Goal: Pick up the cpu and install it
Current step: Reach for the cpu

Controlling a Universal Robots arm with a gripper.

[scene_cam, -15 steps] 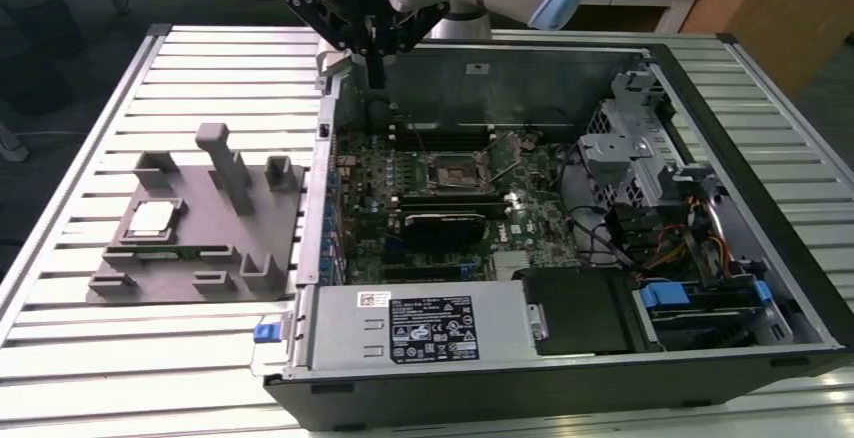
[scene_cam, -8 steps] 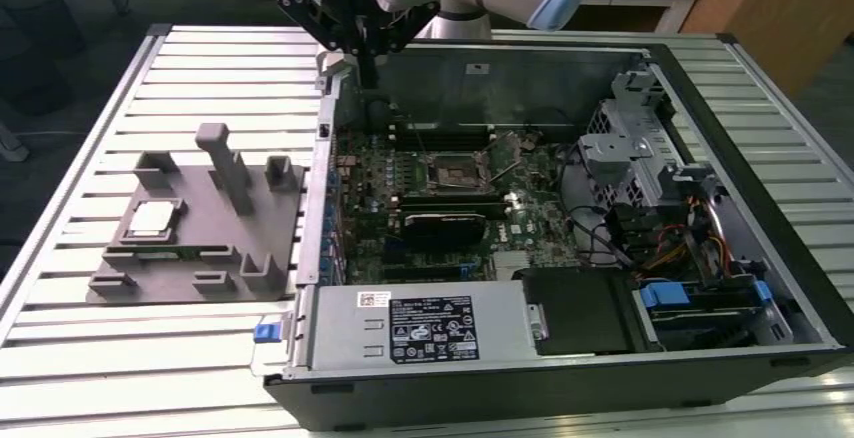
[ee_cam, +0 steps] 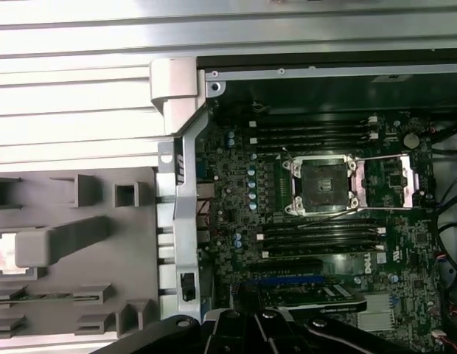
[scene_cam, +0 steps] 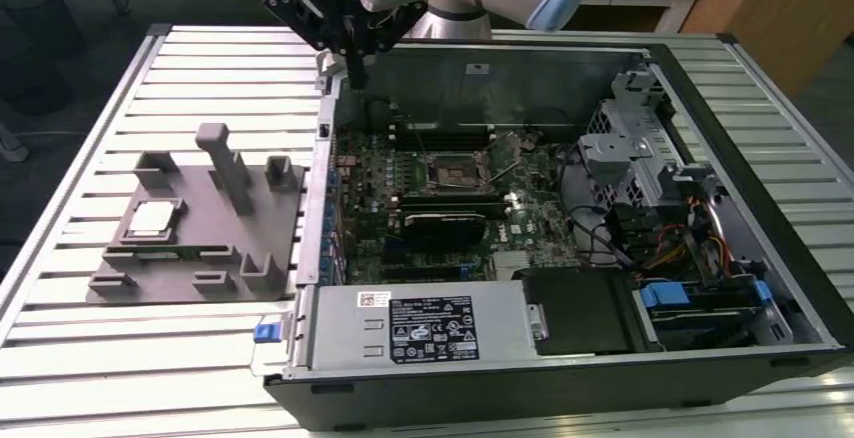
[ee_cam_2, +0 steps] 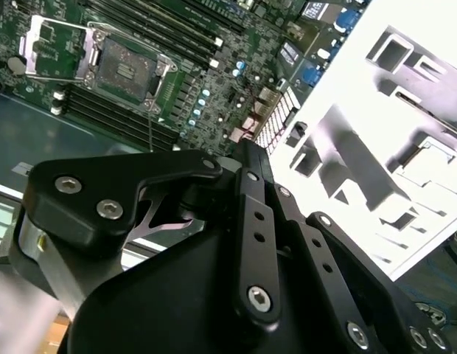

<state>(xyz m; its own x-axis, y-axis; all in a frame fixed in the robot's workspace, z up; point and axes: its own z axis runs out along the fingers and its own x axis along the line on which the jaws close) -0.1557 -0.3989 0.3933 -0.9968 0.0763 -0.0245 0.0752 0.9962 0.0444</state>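
The tool (scene_cam: 358,76), closed narrow and empty, hangs over the edge of the case (scene_cam: 561,383); the cpu (scene_cam: 151,218) lies in the grey tray (scene_cam: 200,270), at about eight o'clock from the tool.

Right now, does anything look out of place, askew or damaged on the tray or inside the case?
Nothing stands out. The cpu lies flat in its recess on the grey tray, the socket sits empty with its frame swung open, and the gripper hangs over the edge of the case.
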